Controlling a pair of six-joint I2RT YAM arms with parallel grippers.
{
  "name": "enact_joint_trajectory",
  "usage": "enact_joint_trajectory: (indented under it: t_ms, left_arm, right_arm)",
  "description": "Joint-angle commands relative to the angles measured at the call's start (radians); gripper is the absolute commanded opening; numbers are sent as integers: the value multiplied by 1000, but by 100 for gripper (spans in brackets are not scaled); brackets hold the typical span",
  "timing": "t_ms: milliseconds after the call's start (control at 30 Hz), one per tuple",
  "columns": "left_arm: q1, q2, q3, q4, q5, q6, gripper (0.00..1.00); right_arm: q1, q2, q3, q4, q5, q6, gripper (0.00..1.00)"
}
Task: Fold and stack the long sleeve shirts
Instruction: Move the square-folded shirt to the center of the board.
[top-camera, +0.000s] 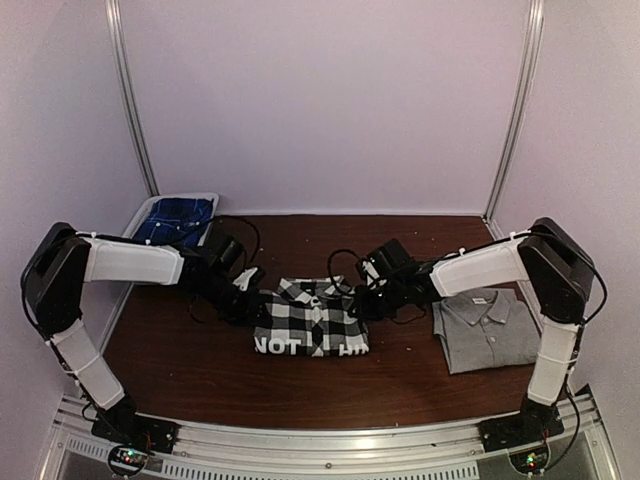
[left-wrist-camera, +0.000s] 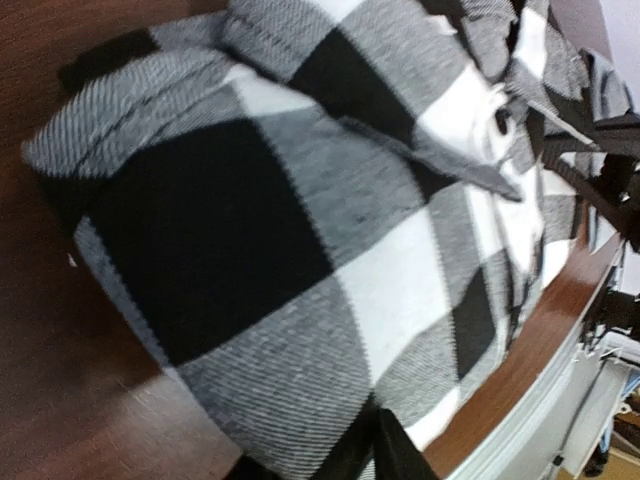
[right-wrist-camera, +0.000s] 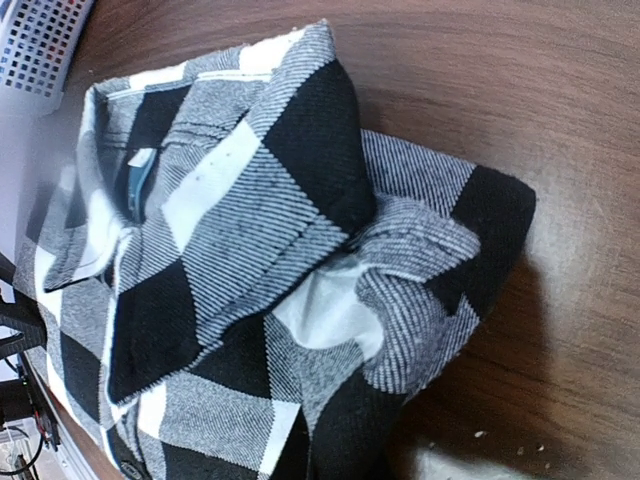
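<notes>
We judge the step in hand to be taking the folded black-and-white check flannel shirt (top-camera: 312, 320) by both sides, to carry it onto the folded grey collared shirt (top-camera: 487, 330), which lies well apart at the table's (top-camera: 200, 370) right. The flannel lies mid-table, the left pincer (top-camera: 243, 298) at its left edge and the right pincer (top-camera: 365, 297) at its right. The left pincer stands partly open and the right barely open; we cannot tell whether either has cloth. To do this well, we would pinch through every layer, lift both sides evenly and lower squarely. At the far left, a white mesh basket (top-camera: 137, 217) holds a blue garment (top-camera: 178, 218).
</notes>
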Motion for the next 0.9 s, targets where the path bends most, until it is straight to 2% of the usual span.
enact_joint_trajectory:
  t_ms: [0, 100, 267, 500, 700, 867]
  left_arm:
    - [11, 50, -12, 23, -86, 2, 37]
    - [26, 37, -4, 9, -133, 11, 40]
    - [29, -40, 46, -59, -209, 35, 40]
    - [-31, -132, 59, -55, -94, 18, 30]
    - [-85, -73, -20, 90, -14, -48, 24]
    - [-98, -16, -95, 192, 32, -89, 20]
  right_arm:
    - [-28, 10, -19, -6, 16, -19, 9]
    - [-27, -19, -22, -28, 36, -25, 23]
    - [-20, -100, -22, -101, 119, -36, 33]
    - [57, -174, -3, -151, 177, -21, 32]
    - [129, -151, -17, -125, 151, 18, 26]
    - [144, -144, -106, -70, 117, 65, 23]
